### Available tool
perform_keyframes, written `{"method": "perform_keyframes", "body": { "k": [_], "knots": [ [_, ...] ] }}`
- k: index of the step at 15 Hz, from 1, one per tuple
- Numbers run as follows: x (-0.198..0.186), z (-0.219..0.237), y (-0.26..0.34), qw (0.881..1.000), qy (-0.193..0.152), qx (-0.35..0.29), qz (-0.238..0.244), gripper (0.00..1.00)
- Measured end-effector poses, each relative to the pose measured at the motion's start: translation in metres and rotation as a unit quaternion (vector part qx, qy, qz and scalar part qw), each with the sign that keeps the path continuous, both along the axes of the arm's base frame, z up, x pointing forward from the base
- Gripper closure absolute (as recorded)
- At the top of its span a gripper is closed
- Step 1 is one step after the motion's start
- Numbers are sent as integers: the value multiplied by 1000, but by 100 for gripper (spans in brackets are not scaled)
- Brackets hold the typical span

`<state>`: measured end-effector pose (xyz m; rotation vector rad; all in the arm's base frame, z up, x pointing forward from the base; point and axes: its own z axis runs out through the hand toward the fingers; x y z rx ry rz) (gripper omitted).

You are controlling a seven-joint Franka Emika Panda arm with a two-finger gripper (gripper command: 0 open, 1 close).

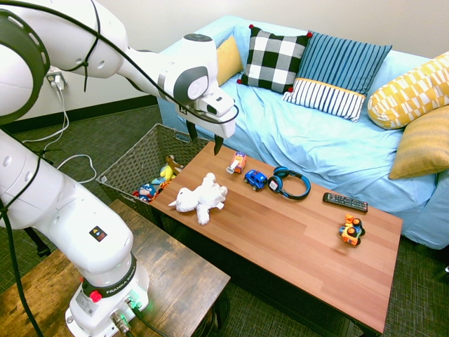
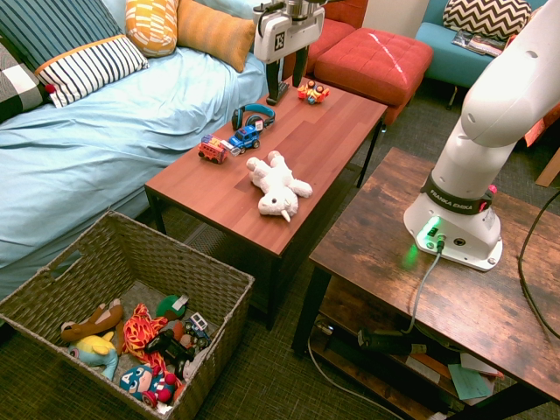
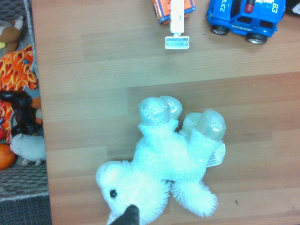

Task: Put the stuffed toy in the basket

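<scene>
The stuffed toy (image 1: 200, 199) (image 2: 278, 185), a fluffy white plush, lies on its side near the basket end of the wooden coffee table (image 1: 295, 242). The wrist view shows it from straight above (image 3: 168, 159). My gripper (image 1: 205, 140) (image 2: 287, 80) hangs well above the table, over the toy and apart from it, open, with nothing between its dark fingers. The basket (image 1: 140, 160) (image 2: 219, 311), large and woven, stands on the floor against the table's end. Its rim (image 3: 23, 190) shows at the edge of the wrist view.
A red-and-white toy truck (image 1: 236, 163), a blue police car (image 1: 255, 180), blue headphones (image 1: 289, 184), a remote (image 1: 344, 202) and an orange toy vehicle (image 1: 351, 230) lie on the table. Several colourful toys (image 2: 144, 346) fill the basket's bottom. A blue sofa (image 1: 323, 140) with pillows runs behind the table.
</scene>
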<state>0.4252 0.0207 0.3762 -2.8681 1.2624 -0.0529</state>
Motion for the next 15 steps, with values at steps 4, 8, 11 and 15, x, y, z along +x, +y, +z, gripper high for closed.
{"method": "perform_keyframes", "body": {
  "k": [4,8,11,15],
  "knots": [
    [4,-8,0,1000,1,1,-12,0],
    [13,-30,-2,998,-1,5,-65,0],
    [19,-53,6,995,-1,8,-96,0],
    [23,-92,26,992,11,5,-128,0]
  ]
}}
